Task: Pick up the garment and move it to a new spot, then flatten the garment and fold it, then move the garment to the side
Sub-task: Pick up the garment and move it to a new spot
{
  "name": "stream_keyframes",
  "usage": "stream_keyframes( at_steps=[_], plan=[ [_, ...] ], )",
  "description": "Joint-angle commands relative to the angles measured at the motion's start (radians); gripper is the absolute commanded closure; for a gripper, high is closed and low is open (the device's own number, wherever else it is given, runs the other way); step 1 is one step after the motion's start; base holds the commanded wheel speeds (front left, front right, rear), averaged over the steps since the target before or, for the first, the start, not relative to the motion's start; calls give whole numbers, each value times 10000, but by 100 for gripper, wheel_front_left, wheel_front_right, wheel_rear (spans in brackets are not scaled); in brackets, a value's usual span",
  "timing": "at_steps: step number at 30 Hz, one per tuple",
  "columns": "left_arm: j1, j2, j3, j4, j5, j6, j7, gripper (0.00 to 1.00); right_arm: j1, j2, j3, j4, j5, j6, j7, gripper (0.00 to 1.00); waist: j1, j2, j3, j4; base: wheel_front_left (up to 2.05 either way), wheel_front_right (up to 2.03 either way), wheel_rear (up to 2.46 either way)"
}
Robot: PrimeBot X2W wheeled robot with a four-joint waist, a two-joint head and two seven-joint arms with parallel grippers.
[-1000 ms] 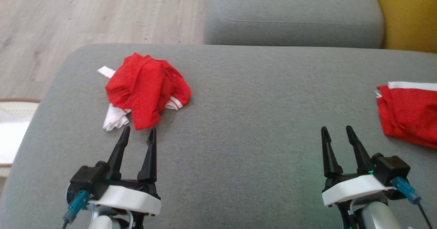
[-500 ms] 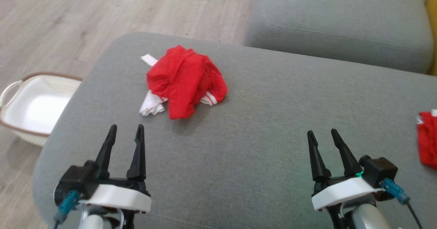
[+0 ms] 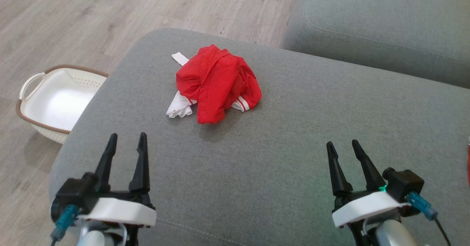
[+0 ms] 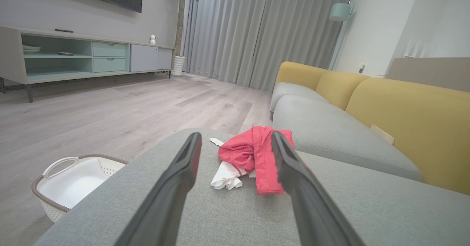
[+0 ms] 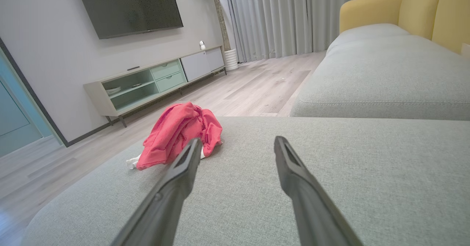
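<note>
The garment is a crumpled red piece with white trim, heaped on the grey sofa cushion toward its far left. The left wrist view has the garment straight ahead between the fingers, and the right wrist view has the garment ahead to the left. My left gripper hovers open near the cushion's front left, well short of the garment, with nothing between its fingers. My right gripper is open and empty at the front right, far from the garment.
A white basket with a brown rim stands on the wooden floor left of the cushion. A second grey sofa seat lies beyond at the upper right. A sliver of red cloth shows at the right edge.
The head camera has swung left: the garment sits more central, the basket has come into view, and the red cloth at the right has nearly left the picture. Both grippers stay open.
</note>
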State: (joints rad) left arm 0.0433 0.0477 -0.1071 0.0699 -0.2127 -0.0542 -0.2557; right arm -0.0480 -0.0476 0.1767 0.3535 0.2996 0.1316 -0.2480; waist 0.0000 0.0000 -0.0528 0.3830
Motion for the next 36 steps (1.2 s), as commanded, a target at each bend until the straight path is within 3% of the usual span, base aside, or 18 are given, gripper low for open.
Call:
stream_keyframes(
  at_steps=[1,10,17,24,26,36],
  plan=[
    [-282,26,443,-384,75,-52,-61,0,-320,-26,245,-286,64,-9,-137,0,0,0,33,-26,0,0,0],
    [-1087,197,917,-191,440,-356,-61,0,-689,-26,50,-367,-278,-9,-137,0,0,0,928,-433,0,0,0],
    [-3375,1445,464,1486,423,-711,98,0,-1330,-26,-559,-791,-919,-9,61,0,0,0,2174,-969,0,0,0],
    [-6416,3236,-1808,3373,-899,-761,1524,0,-1826,-26,-982,-1527,-1388,-9,428,0,0,0,3312,-1669,0,0,0],
    [-6807,3445,-2201,3605,-1264,-761,1740,0,-1874,-26,-1026,-1624,-1427,-9,464,0,0,0,3434,-1765,0,0,0],
    [-9731,5281,-5970,5291,-5105,-764,4173,0,-2217,-26,-1015,-2380,-1591,-9,728,0,0,0,4608,-2748,0,0,0]
  ],
)
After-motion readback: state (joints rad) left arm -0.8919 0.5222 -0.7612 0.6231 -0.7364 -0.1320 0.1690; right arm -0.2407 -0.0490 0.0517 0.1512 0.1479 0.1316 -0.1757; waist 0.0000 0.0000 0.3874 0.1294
